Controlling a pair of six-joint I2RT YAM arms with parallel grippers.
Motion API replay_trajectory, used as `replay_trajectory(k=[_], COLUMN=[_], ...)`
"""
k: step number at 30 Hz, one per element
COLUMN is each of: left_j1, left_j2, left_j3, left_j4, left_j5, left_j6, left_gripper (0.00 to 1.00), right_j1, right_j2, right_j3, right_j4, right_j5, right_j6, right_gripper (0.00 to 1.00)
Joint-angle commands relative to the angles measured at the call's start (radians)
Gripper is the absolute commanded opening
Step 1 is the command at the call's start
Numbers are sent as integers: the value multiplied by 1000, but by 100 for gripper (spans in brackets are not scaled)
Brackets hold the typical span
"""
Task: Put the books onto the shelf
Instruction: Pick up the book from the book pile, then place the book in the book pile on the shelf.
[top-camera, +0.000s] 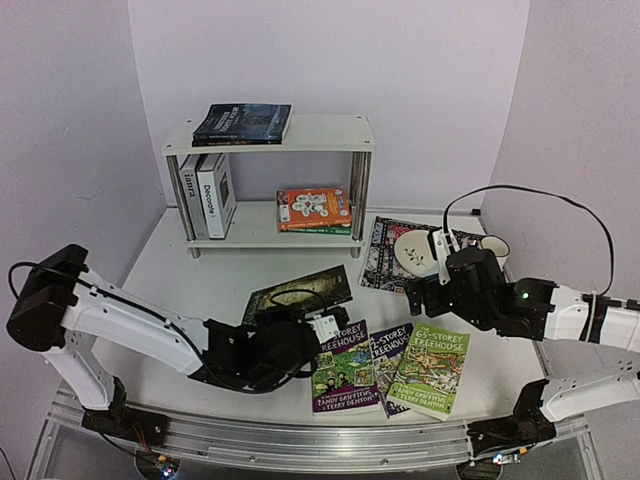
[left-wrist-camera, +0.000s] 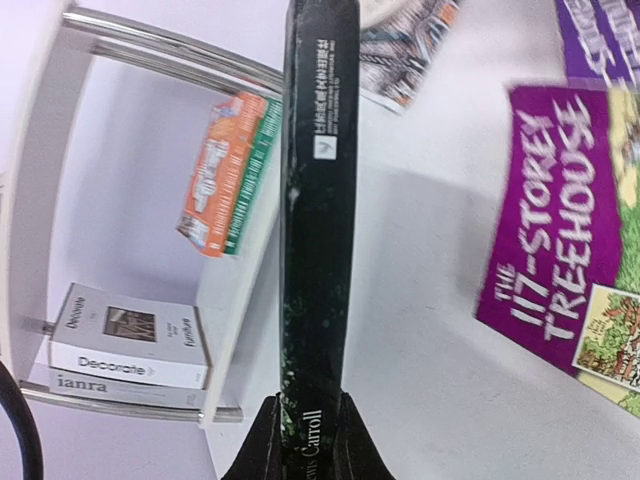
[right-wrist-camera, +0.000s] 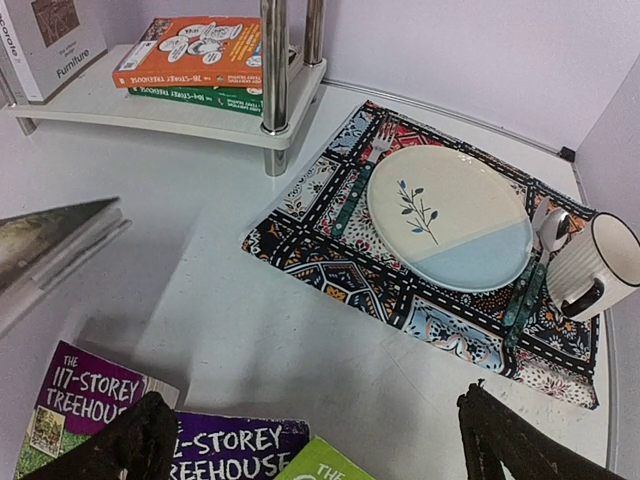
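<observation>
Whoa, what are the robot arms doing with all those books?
They are tidying books onto the white shelf. The left gripper is pinching a dark book by its edge. The right gripper hangs open near three Treehouse books lying on the table. Some other books already sit on the shelf.

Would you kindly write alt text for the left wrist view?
The left hand grips a dark book, spine toward the camera. Beyond, the white shelf holds an orange paperback and white hardbacks; a purple Treehouse paperback lies at right.
</observation>
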Motion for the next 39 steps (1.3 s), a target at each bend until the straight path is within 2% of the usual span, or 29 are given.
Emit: replay_trajectory(k=[1,6,12,23,25,28,36,39], left_j1=[39,108,208,232,235,257,488,561], left_j2=[-147,-242,-316,-266,-251,-232,-178,-162], left_j3=[50,111,250,554,607,639,687,714], left_j4=[7,1,30,81,87,118,144,122], left_j5=[-32,28,177,330,347,382,563,634], left_j6=[80,188,298,438,513,711,986,1036], left_gripper=[0,0,0,0,0,0,0,0], right_j1=[2,1,1,2,2,1,1,2], right_j2=[-20,-20,-23,-47,-49,-51,-63,-82], right_j3=[9,19,35,40,39,41,57,53], right_j4=[-1,-1,-1,-1,-1,-1,-8,-19], right_j5=[36,34,30,38,37,39,24,15], right_j6=[0,-7,-17,-31,-31,-36,-40,-33], right_gripper=[98,98,98,98,98,98,98,98])
